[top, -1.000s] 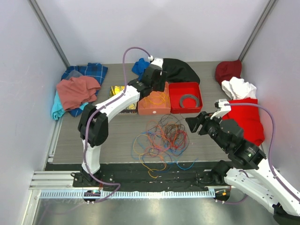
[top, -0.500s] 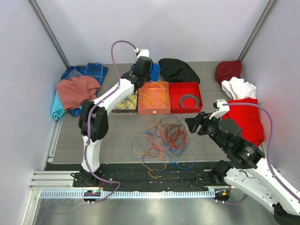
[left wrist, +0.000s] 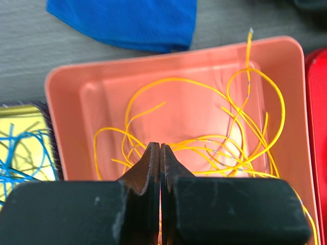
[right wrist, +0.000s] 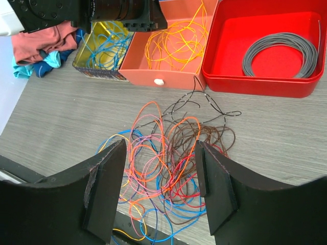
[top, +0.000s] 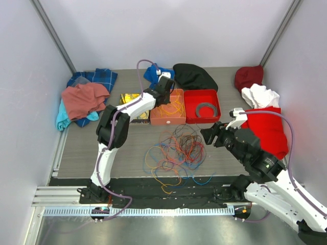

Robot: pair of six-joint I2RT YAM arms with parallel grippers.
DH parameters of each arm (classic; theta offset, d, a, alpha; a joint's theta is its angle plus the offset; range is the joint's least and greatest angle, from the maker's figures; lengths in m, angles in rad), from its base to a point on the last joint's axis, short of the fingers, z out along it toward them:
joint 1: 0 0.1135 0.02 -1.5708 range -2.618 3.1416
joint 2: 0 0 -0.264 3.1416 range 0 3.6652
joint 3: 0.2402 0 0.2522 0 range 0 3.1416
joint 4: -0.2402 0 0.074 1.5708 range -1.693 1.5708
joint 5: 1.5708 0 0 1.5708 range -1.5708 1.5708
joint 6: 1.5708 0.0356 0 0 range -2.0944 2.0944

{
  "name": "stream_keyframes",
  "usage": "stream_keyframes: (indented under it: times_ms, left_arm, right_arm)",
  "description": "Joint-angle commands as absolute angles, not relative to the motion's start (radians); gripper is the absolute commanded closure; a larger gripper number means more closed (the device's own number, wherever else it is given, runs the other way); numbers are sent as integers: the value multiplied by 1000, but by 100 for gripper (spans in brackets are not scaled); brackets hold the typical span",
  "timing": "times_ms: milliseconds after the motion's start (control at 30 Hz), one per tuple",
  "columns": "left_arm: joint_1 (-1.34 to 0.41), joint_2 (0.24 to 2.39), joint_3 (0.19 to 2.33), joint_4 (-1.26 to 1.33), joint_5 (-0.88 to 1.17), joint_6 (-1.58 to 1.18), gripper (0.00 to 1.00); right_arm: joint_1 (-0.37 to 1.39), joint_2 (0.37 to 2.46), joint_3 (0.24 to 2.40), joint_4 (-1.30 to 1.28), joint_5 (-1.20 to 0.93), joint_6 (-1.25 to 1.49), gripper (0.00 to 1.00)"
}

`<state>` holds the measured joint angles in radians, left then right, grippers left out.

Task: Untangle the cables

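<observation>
**Cables (top: 176,152) are lying tangled near the middle of the desk's (top: 127,148) near edge; the right claw (right wrist: 160,148) is hovering released, and the left claw (left wrist: 160,153) is staying clear of them, clenched.**

The loose heap of orange, blue, red and dark strands is resting flat on the desk, with the right claw hanging high above the desk by its right side, jaws standing wide apart and gripping nothing. Beyond the heap, three containers are sitting in a row toward the far edge: a yellow tin (right wrist: 97,70) holding blue strands (right wrist: 104,43), a salmon tray (left wrist: 61,87) holding yellow strands (left wrist: 204,148), and a red tray (right wrist: 255,86) holding a grey coil (right wrist: 278,48). The left claw is hanging over the salmon tray, its jaws pressing together with no strand visibly between them. A blue cloth (left wrist: 127,20) is lying just behind that tray.
</observation>
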<state>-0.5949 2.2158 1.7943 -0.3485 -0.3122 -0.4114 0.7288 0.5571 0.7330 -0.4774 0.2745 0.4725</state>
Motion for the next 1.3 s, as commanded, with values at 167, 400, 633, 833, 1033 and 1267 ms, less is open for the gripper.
stream_keyframes:
  times_ms: [167,400,633,833,1033,1267]
  left_arm:
    - [-606,1991,1753,-265,-429,-364,74]
    - [-607,1745,1655,-242,-463,-376,12]
    - [-734,1441,1259,-230,-451,-495,10]
    - [-957,1246,855,-232,-362,-753,15]
    - [-1054,1042,612,-253,-402,-893,18]
    - [-1055,949,502,-226,-367,-939,27]
  right_arm:
    - [727,561,727,-426,275,482,36]
    - [726,551,721,-420,265,505,36]
    - [726,508,681,-431,324,548,36]
    - [724,462,615,-428,357,594,37]
    - [724,517,612,-428,302,598,39]
    - [726,603,611,-371,256,621,40]
